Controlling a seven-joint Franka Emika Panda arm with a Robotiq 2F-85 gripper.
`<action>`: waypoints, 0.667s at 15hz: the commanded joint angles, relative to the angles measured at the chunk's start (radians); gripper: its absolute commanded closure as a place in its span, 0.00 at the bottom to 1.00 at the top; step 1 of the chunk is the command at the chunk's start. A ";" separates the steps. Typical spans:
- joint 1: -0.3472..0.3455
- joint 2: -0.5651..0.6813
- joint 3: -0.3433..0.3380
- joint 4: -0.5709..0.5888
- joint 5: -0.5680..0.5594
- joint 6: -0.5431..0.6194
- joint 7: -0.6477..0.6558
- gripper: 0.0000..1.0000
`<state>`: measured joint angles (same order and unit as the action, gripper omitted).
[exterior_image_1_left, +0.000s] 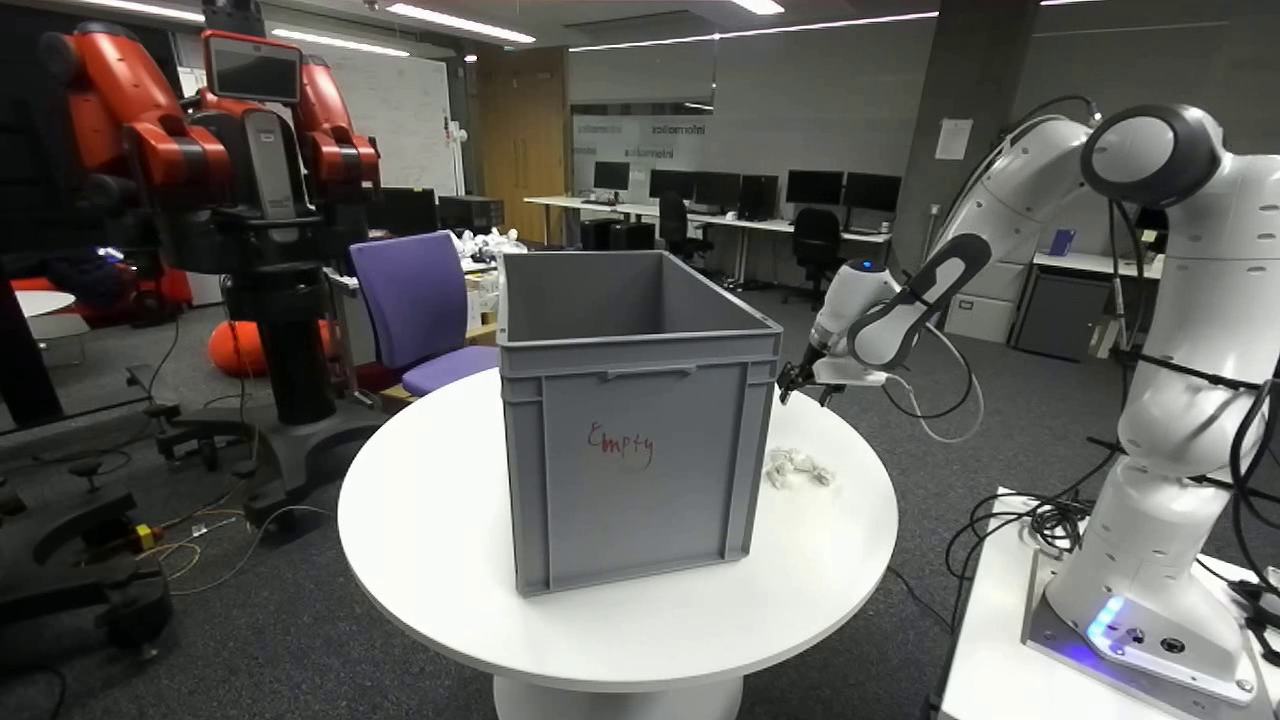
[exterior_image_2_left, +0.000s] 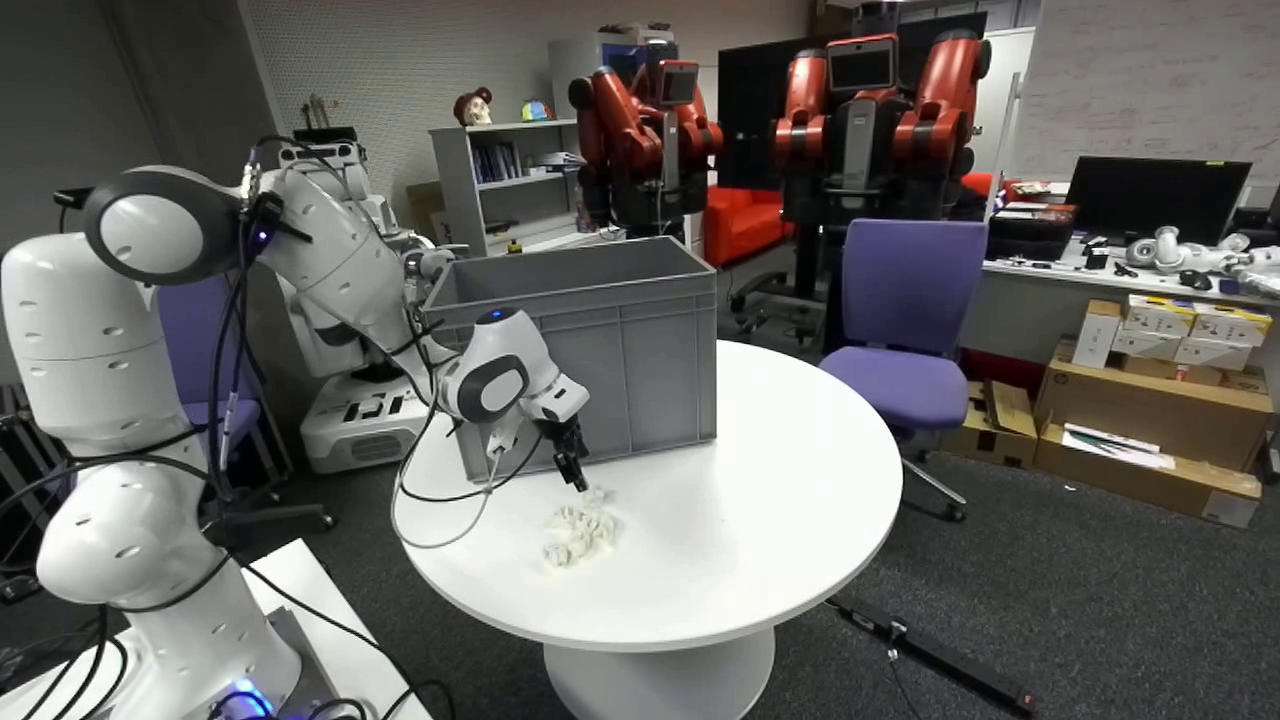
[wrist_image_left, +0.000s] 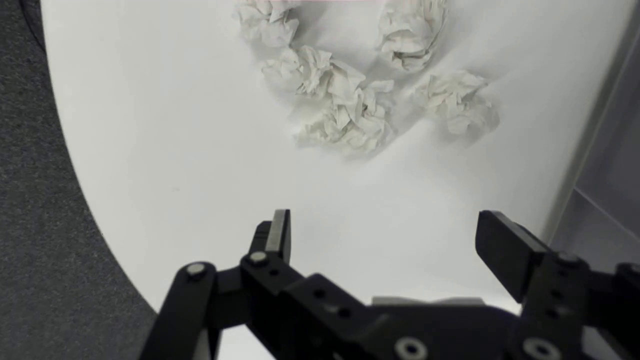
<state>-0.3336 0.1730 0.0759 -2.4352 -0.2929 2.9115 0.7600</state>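
While the gripper (wrist_image_left: 384, 222) gapes wide, a round white table (exterior_image_2_left: 770, 500) stands on dark carpet (exterior_image_2_left: 1100, 600).

White table (exterior_image_2_left: 790, 480), grey bin (exterior_image_1_left: 640, 500), crumpled paper (wrist_image_left: 352, 122)

Ceiling lights (exterior_image_1_left: 460, 22) glow white above the dim floor (exterior_image_1_left: 1040, 400) in an exterior view. Beyond my jaws, the surface (wrist_image_left: 165, 125) looks pale, nearly washed out; soft, faint shadows edge the paper (wrist_image_left: 352, 117), whose folds blur away in both exterior views.
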 joint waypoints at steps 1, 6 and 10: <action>-0.110 0.103 0.123 0.079 0.230 -0.011 -0.256 0.00; 0.014 0.186 -0.004 0.181 0.490 -0.073 -0.499 0.00; 0.099 0.243 -0.100 0.236 0.484 -0.105 -0.489 0.00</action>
<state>-0.2960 0.3779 0.0408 -2.2497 0.1726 2.8384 0.2937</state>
